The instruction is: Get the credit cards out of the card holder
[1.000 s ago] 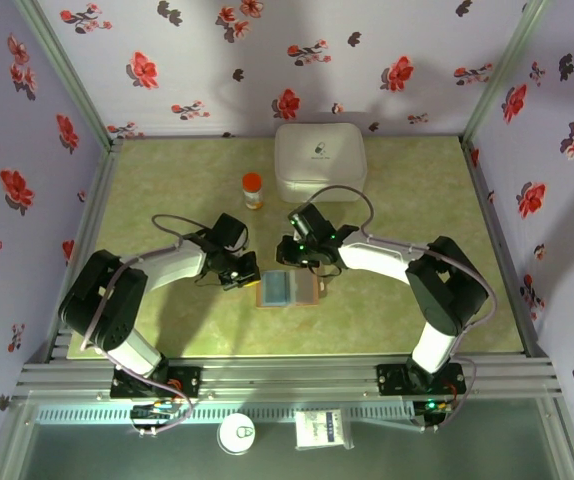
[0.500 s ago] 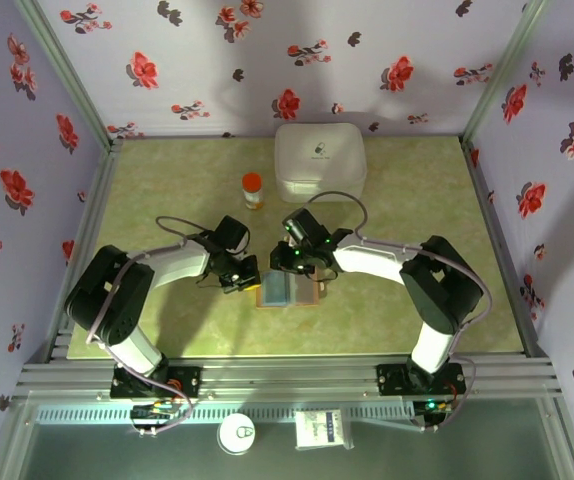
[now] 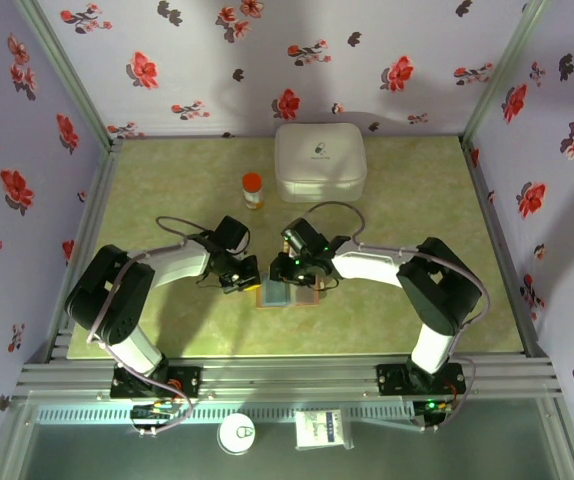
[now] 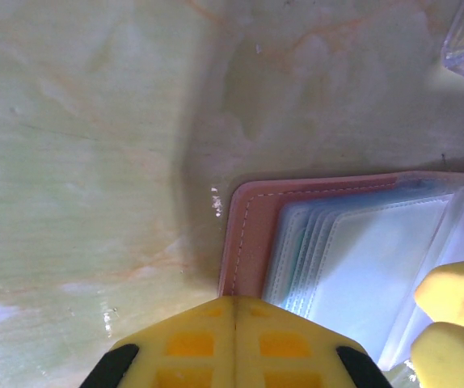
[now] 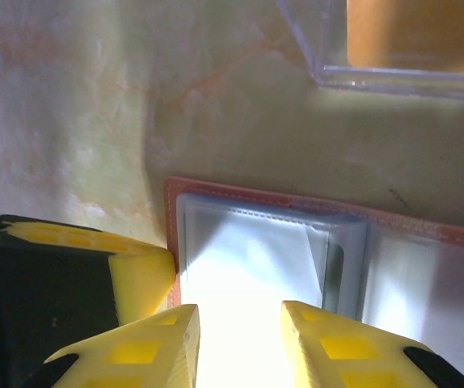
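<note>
On the green marbled table (image 3: pixel 167 180), the left gripper (image 3: pixel 241 274) is at the left edge of the card holder (image 3: pixel 287 292). The holder lies open and flat near the middle of the table, between the two grippers. From above the fingers are hard to see, but the left wrist camera shows them well. The two yellow fingers meet at a thin seam, pressed together with nothing between them, right at the holder's brown stitched border. This camera also shows a stack of clear, pale blue sleeves inside, which from above is only a bluish patch. Whether the credit cards sit in these sleeves I cannot tell.

The right gripper (image 3: pixel 289 272) is over the holder's left panel. In its own wrist view the fingers (image 5: pixel 159 339) are spread apart and hold nothing, and one left finger touches the holder's border. Higher in that view, a clear plastic box (image 5: pixel 394 74) with orange behind it lies near the holder.

At the back stand a small orange-capped bottle (image 3: pixel 253 190) and a white case (image 3: pixel 319 160). The dark logo on the case is too small to read.
</note>
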Available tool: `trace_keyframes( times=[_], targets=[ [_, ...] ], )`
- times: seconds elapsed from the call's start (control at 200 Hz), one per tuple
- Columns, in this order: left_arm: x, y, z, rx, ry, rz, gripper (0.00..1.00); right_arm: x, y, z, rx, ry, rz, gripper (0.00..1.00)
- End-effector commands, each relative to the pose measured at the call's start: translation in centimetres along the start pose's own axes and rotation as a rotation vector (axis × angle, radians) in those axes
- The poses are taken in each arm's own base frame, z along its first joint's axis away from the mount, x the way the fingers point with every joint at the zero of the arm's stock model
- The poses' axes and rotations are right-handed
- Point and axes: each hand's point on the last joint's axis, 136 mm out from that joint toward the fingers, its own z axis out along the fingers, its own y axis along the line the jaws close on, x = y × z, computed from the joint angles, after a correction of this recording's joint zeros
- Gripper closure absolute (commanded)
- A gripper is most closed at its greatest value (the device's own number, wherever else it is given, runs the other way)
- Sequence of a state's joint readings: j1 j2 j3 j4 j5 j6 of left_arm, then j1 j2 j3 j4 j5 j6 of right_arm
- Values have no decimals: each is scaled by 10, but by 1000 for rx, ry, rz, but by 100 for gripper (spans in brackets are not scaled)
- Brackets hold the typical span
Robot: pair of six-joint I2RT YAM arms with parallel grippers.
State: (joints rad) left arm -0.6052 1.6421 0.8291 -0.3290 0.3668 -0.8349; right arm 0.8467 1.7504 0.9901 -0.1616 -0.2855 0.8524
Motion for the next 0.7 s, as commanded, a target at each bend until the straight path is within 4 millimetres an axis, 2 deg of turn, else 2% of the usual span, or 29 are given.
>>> trace_keyframes(
  times=[0.0, 0.24, 0.695],
  targets=[
    [2, 0, 1, -22, 15, 2, 100, 11, -3, 0, 13, 30, 26, 68],
    [1, -1, 0, -22, 15, 5, 100, 14, -4, 1, 23, 37, 29, 69],
    [1, 0, 0, -27, 18, 7, 100, 19, -18, -1, 83, 46, 29, 69]
  ],
)
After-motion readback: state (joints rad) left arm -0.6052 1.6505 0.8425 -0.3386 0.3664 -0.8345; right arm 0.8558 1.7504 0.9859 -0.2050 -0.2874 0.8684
